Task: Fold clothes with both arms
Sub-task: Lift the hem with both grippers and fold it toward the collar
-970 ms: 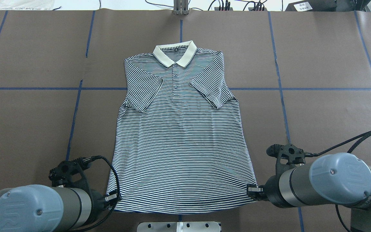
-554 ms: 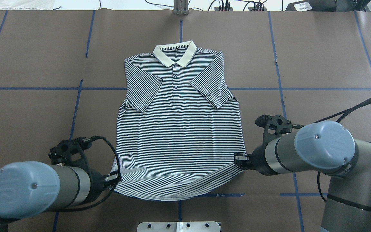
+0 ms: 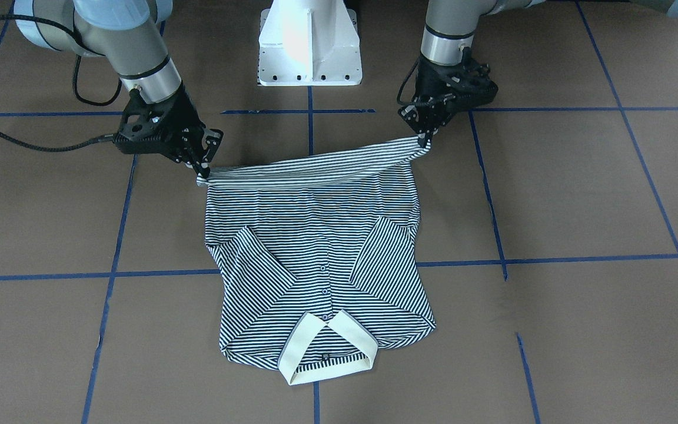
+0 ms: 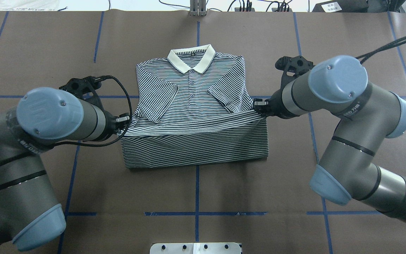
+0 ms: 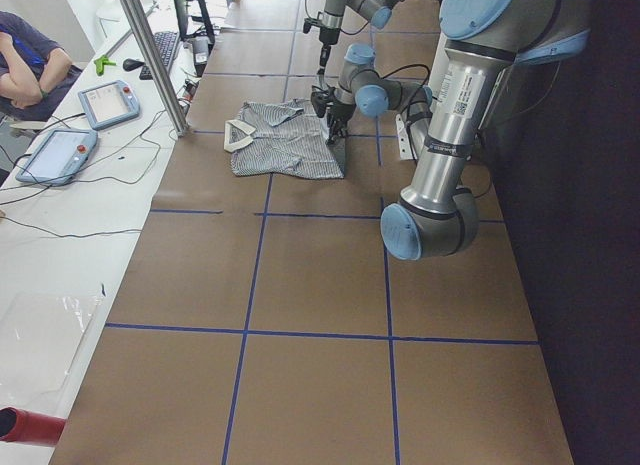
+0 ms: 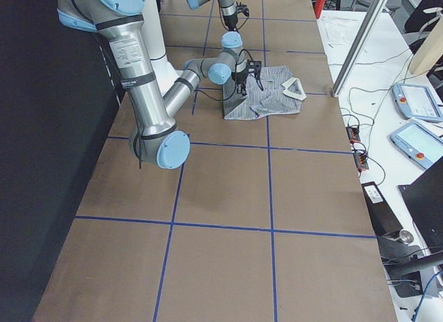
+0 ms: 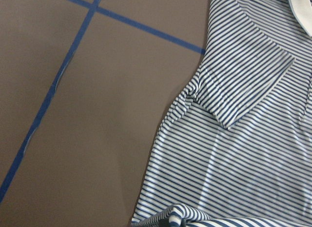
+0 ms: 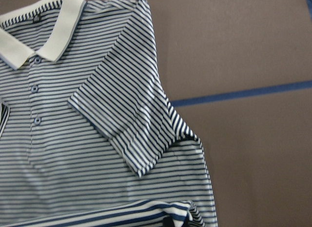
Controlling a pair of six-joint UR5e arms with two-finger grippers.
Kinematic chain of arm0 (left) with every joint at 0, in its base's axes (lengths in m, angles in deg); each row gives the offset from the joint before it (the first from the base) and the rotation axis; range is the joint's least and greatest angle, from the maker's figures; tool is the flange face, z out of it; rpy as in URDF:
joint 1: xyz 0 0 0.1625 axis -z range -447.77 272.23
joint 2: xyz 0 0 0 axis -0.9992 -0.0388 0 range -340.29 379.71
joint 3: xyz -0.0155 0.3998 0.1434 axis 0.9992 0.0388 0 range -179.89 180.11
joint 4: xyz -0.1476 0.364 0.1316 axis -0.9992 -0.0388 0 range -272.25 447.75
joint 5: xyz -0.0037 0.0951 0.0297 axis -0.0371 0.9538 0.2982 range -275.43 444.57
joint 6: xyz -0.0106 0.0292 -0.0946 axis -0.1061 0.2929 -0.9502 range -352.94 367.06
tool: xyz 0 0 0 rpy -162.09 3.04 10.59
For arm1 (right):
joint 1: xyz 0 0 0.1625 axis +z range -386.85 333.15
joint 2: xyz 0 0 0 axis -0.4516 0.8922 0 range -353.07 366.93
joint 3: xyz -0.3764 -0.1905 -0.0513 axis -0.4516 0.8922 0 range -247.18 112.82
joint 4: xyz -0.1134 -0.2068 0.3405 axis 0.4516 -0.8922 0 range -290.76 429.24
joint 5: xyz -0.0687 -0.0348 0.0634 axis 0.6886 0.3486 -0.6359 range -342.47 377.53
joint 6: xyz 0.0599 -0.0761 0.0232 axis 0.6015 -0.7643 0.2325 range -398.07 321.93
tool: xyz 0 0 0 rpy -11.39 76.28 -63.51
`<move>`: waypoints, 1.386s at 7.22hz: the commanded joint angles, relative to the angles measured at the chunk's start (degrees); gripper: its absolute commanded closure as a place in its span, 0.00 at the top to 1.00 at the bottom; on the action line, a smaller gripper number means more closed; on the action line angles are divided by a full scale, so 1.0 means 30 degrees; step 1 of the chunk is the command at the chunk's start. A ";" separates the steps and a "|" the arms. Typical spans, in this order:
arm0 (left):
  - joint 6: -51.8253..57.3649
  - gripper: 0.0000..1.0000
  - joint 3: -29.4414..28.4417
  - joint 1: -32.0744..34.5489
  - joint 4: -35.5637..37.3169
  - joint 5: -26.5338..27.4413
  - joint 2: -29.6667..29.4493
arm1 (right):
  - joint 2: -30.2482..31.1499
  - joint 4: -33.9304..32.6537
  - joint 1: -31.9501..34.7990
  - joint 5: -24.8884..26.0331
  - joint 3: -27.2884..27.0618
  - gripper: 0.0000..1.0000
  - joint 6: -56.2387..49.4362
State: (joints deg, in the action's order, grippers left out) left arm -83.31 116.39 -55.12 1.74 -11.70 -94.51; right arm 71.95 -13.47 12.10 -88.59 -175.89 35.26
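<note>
Overhead exterior: held-up hem [image 4: 189, 124] covers polo shirt [image 4: 192, 84] lower front.

The striped polo shirt [image 4: 192, 91] lies face up, cream collar [image 4: 191, 59] at 12 o'clock, sleeves folded inward. Its hem [image 4: 189, 124] is raised over the doubled lower body, stretched between the left gripper [image 4: 122, 121] at 9 o'clock and the right gripper [image 4: 258, 105] at 3 o'clock, each pinching a corner.

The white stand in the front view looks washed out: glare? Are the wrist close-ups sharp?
Front-facing view: yes, glare bleaches the white stand. Right wrist view: the shirt looks slightly soft, most at the bottom edge. Left wrist view: similar.
</note>
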 commanded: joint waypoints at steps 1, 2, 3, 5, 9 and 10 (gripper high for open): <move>0.0415 0.00 -0.3614 0.2141 -0.2724 -0.0079 -0.0972 | -0.2442 0.0028 0.1253 0.0069 0.3177 0.00 -0.0448; 0.1200 0.00 -0.5663 0.2818 -0.3781 -0.0079 -0.2023 | -0.3441 0.0521 0.1372 0.0185 0.4670 0.00 -0.0535; 0.1237 0.00 -0.7394 0.3434 -0.4893 -0.0079 -0.2613 | -0.3683 0.3861 0.1750 0.0331 0.7005 0.00 -0.0594; 0.1530 0.00 -0.9801 0.4228 -0.6860 -0.0079 -0.3463 | -0.6017 0.7111 0.2338 0.0362 1.2398 0.00 -0.0623; 0.1472 0.00 -1.3065 0.4260 -0.9504 -0.0020 -0.4553 | -0.7140 0.7118 0.3043 0.0421 1.4204 0.00 -0.1356; 0.1414 0.00 -1.3066 0.4260 -0.9504 0.0009 -0.4582 | -0.7143 0.7118 0.3014 0.0421 1.4294 0.00 -0.1356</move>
State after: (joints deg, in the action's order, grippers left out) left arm -78.93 77.67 -42.34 -26.24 -11.74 -108.12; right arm 50.97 7.88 21.11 -87.34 -133.85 31.27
